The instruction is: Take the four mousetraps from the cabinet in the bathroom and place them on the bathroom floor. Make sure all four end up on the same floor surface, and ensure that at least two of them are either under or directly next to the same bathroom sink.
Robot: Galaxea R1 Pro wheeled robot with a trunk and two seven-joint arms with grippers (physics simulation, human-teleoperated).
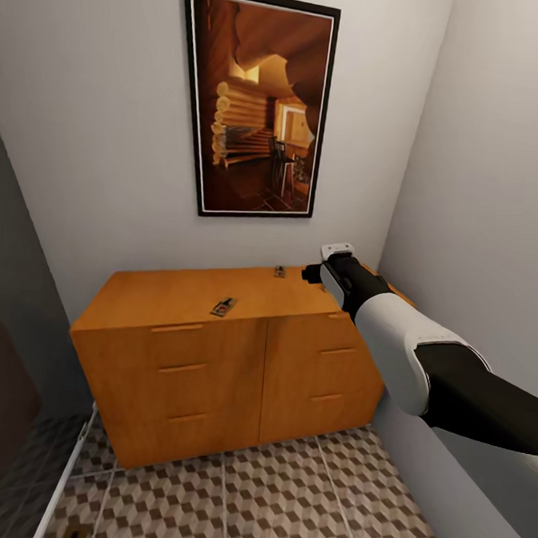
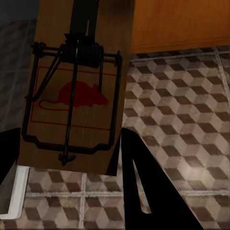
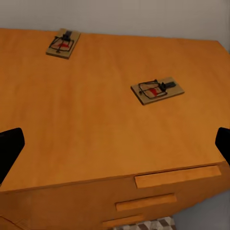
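The wide, low orange-brown wooden cabinet [image 1: 214, 361], with two columns of three slot-handled drawers, stands against the pale wall in the corner, below a dark-framed picture of a log interior [image 1: 260, 104]. In the head view two small flat brown wooden mousetraps lie on its top, well apart: one near the front edge [image 1: 224, 306] at about 10 o'clock from the right arm's white elbow, the other near the back wall [image 1: 279, 270], just at 9 o'clock of the right wrist. The right wrist view shows both from above: the nearer trap [image 3: 157, 90] lies flat with its dark wire bar and red mark up, and the far one [image 3: 63, 43] sits at 10 o'clock from it.

The right gripper [image 3: 115, 143] hovers over the cabinet top, its black fingertips [image 3: 9, 146] wide apart at the frame's edges with nothing between them.

In the left wrist view a third mousetrap [image 2: 76, 91], brown board with black spring wire and a red mouse outline, is clamped in the left gripper [image 2: 72, 167], whose black fingers [image 2: 143, 191] flank its lower end. Behind it lies the bathroom floor [image 2: 182, 124] of brown, beige and white cube-patterned tiles, with the cabinet base at 1 o'clock.
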